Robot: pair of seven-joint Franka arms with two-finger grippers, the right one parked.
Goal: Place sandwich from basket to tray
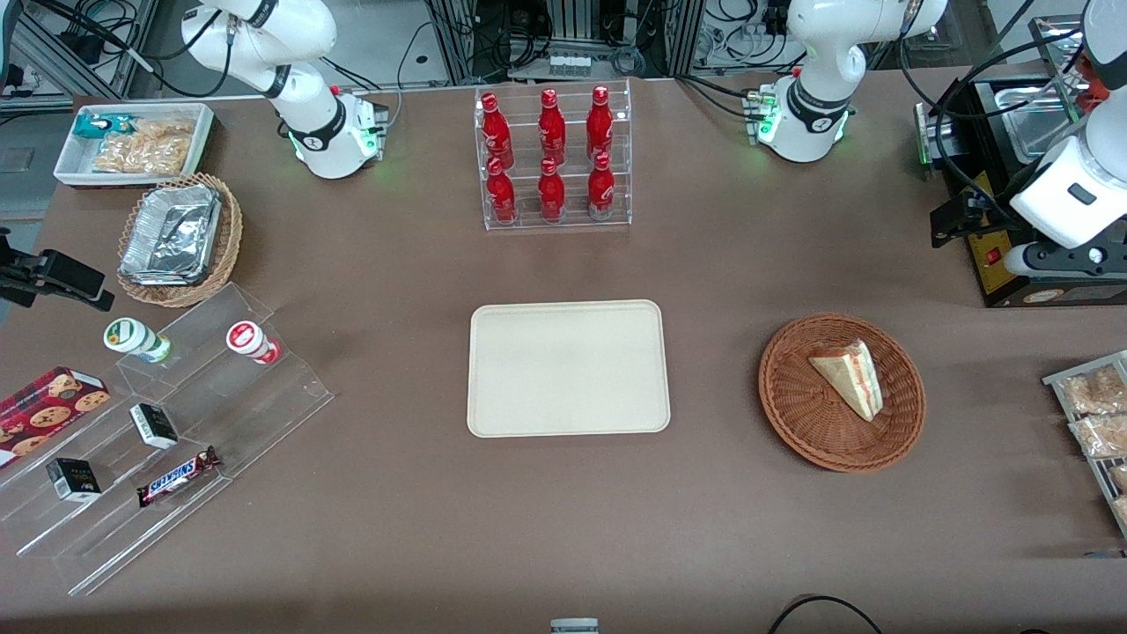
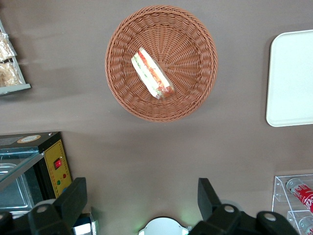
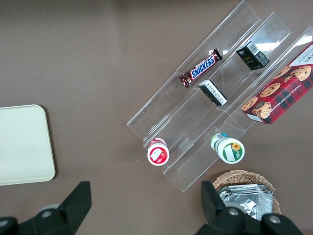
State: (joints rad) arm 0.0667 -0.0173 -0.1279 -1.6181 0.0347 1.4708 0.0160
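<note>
Brown tabletop [image 1: 396,528] carries the cream tray [image 1: 568,368] at its middle, and beside it, toward the working arm's end, we see the sandwich [image 1: 850,377] lying in the round wicker basket [image 1: 792,405]. Our pincer [image 2: 142,203] hangs well above the tabletop, apart from the basket, its fingers [image 2: 73,200] spread wide and holding nothing.

Rough woven wicker basket [image 1: 841,393], smooth matt plastic-looking tray [image 1: 568,368], matt brown table [image 1: 563,519], crinkled shiny foil trays [image 1: 171,234].

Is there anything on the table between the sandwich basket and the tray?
No. In the front view, only bare brown table separates the basket from the tray. The open gripper hangs high above the table.
</note>
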